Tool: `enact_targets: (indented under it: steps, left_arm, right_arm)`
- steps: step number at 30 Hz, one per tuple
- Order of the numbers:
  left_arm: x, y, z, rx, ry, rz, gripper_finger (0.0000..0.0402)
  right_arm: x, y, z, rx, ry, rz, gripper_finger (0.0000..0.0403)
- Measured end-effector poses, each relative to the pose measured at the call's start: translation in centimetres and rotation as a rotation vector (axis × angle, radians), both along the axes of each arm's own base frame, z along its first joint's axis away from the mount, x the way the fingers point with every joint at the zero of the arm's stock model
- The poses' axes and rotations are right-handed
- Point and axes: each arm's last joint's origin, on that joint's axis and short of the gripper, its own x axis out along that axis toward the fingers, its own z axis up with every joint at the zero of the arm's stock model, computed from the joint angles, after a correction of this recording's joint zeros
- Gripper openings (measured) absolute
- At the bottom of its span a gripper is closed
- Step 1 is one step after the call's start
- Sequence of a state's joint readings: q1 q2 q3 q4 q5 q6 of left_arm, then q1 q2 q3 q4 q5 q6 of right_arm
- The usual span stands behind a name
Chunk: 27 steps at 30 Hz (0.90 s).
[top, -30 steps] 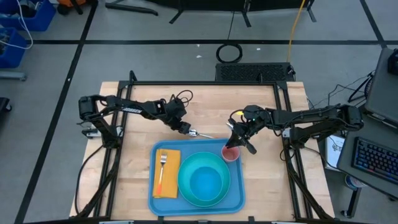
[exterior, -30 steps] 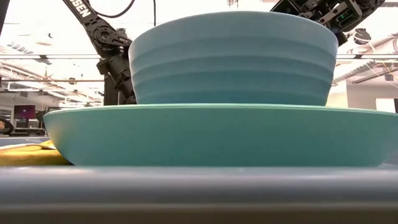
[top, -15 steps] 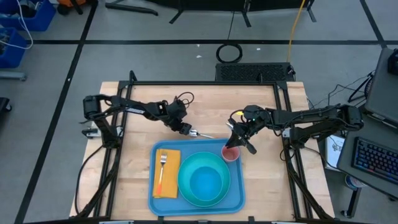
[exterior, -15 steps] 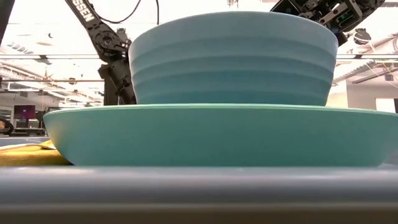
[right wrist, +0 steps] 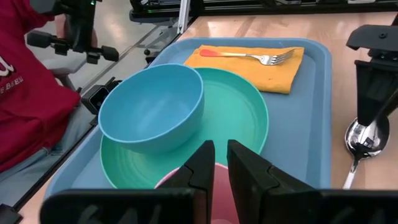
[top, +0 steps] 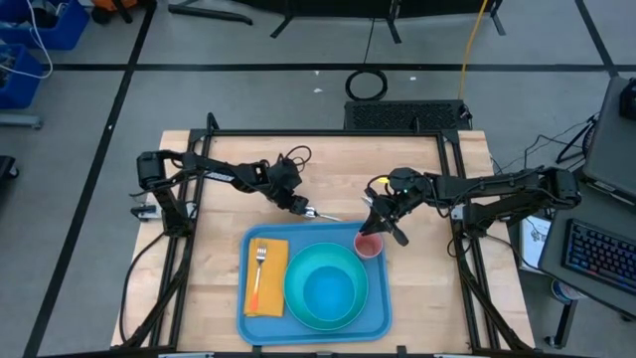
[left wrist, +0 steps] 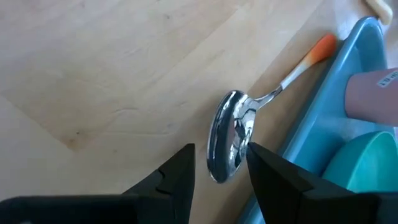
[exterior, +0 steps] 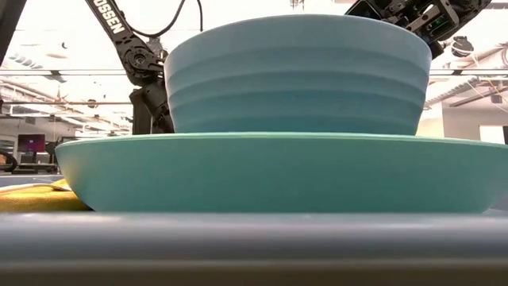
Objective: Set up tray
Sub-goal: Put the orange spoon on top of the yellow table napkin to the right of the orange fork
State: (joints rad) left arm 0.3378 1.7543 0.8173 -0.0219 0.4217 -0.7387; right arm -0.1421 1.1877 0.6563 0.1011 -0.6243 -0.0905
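The left claw (top: 299, 207) is hovering half open over the spoon (left wrist: 233, 134), which is lying on the desk (top: 199, 268) just beside the tray's (top: 383, 308) far rim; the spoon step appears in hand, and the next move calls for closing on the bowl end and lifting over the rim. The right claw (top: 377, 232) is nearly shut just above the pink cup at the tray's far right corner. Open room is remaining beside the plate (top: 298, 298), between cup and near rim.
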Motion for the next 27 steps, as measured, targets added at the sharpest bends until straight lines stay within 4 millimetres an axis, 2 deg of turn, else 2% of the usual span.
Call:
enact_targets:
  steps: [6,9,19,27]
  left_arm:
    - [-0.01,0.08,-0.03,0.034,0.005,0.003,0.0147]
    - [-0.01,0.09,-0.03,0.039,0.004,0.001,0.0134]
    - [0.12,0.15,0.12,0.074,-0.021,-0.023,0.001]
    - [0.2,0.31,0.21,0.114,-0.036,-0.034,0.0007]
  right_arm:
    - [0.0,0.01,0.0,0.0,0.0,0.001,0.0034]
    - [0.0,0.0,0.0,0.0,0.0,0.0,0.0034]
    - [0.0,0.0,0.0,0.0,0.0,0.0,0.0034]
    - [0.0,0.0,0.0,0.0,0.0,0.0,0.0034]
